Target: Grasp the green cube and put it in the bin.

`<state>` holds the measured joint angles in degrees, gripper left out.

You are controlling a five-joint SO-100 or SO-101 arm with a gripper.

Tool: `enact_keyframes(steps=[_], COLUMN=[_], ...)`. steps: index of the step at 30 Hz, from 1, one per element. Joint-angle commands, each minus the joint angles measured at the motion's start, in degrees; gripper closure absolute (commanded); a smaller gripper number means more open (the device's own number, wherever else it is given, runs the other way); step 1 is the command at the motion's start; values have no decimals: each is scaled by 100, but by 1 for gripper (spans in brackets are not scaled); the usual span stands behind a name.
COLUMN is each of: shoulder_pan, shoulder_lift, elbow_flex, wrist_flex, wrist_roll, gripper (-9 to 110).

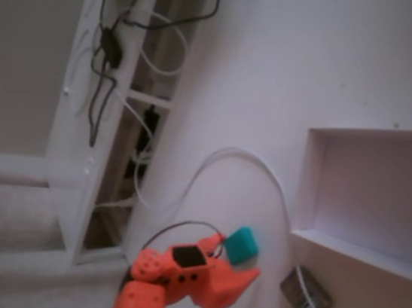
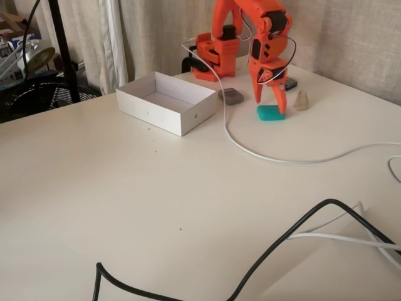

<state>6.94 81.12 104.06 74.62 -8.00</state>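
Note:
The green cube (image 2: 270,113) rests on the white table right of the bin (image 2: 188,116), a white shallow-walled box. My orange gripper (image 2: 270,105) points straight down over the cube, one finger at each side of it. In the other fixed view the green cube (image 1: 241,244) sits against the gripper (image 1: 238,255), between the thin finger and the broad jaw. The picture is too blurred to tell whether the fingers press on it. The bin (image 1: 315,191) lies to the right in that view, its inside empty.
A dark grey device (image 2: 231,95) with a white cable (image 2: 250,149) lies between bin and cube, also device (image 1: 305,294). A beige wad (image 2: 301,100) sits right of the cube. A black cable (image 2: 276,244) crosses the near table.

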Motion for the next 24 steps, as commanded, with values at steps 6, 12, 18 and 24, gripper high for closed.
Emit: enact_keyframes(steps=[6, 12, 18, 24], shoulder_pan=[-53, -18, -18, -18], shoulder_lift=[-413, -668, -686, -765], elbow_flex=[-439, -642, -677, -677], wrist_flex=[62, 70, 35, 53], wrist_roll=[62, 62, 26, -18], gripper=[65, 64, 68, 76])
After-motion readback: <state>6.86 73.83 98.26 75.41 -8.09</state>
